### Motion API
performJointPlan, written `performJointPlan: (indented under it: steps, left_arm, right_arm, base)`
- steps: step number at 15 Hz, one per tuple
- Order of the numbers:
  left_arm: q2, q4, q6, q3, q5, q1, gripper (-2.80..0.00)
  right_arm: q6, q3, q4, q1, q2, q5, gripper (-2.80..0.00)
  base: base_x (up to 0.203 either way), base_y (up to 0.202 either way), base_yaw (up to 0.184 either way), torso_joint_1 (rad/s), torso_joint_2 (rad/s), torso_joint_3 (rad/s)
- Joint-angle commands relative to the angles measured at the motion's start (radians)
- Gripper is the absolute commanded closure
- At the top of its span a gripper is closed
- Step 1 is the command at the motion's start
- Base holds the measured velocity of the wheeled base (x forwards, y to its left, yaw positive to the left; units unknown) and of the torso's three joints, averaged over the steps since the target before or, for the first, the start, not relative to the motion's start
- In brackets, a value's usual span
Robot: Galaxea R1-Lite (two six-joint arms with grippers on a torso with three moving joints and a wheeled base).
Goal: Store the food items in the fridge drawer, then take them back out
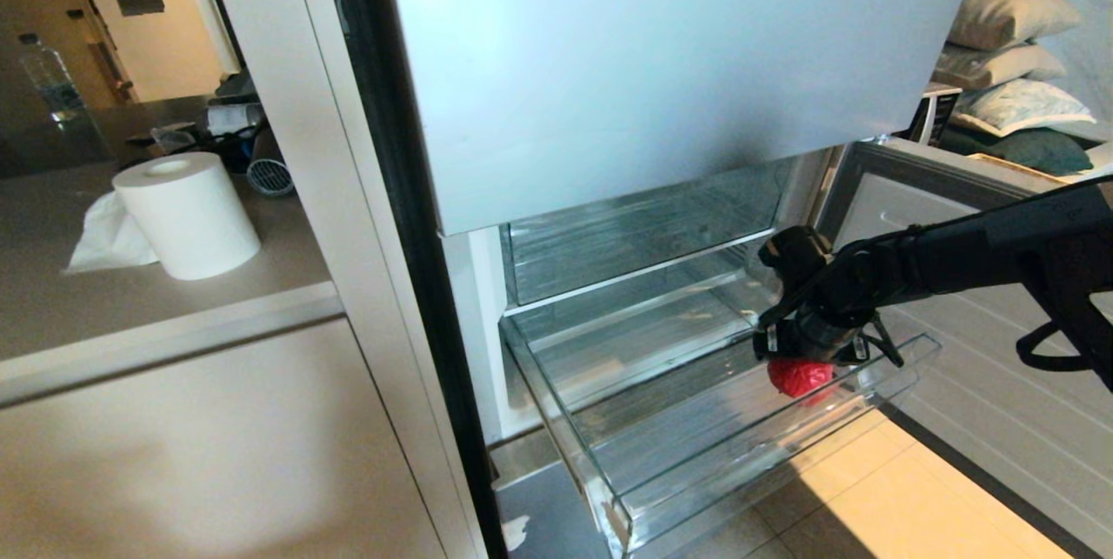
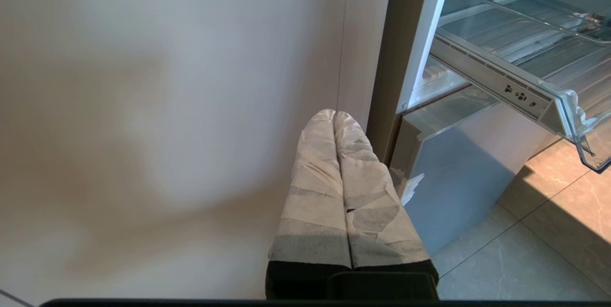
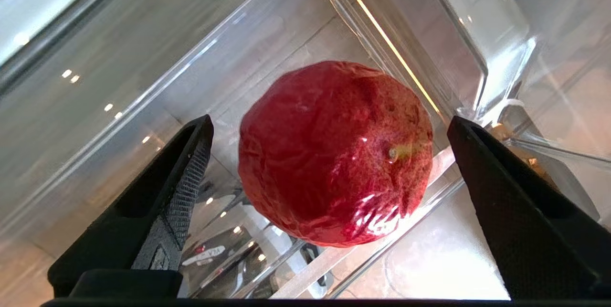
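Note:
A round, glossy red fruit lies in the pulled-out transparent fridge drawer, near its right side wall. My right gripper hangs just above it, pointing down. Its black fingers stand wide apart on either side of the fruit, with a gap on each side, touching nothing. My left gripper is parked low beside the cabinet, its taped fingers pressed together and empty. From the left wrist view the drawer's front corner shows at the far right.
The upper fridge door hangs shut above the drawer. The lower door stands open on the right, behind my right arm. A second clear shelf sits above the drawer. A paper towel roll stands on the counter to the left.

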Motion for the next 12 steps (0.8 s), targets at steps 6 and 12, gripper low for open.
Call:
performJointPlan:
  steps: [6, 12]
  left_arm:
    - [0.0, 0.0, 0.0, 0.002, 0.0, 0.0, 0.0]
    - [0.0, 0.0, 0.0, 0.002, 0.0, 0.0, 0.0]
  right_arm:
    - [0.003, 0.027, 0.001, 0.002, 0.001, -0.005, -2.8]
    - [0.002, -0.004, -0.028, 0.012, 0.0, -0.003, 0.0]
  base:
    - [0.0, 0.0, 0.0, 0.0, 0.0, 0.0]
    - [0.0, 0.0, 0.0, 0.0, 0.0, 0.0]
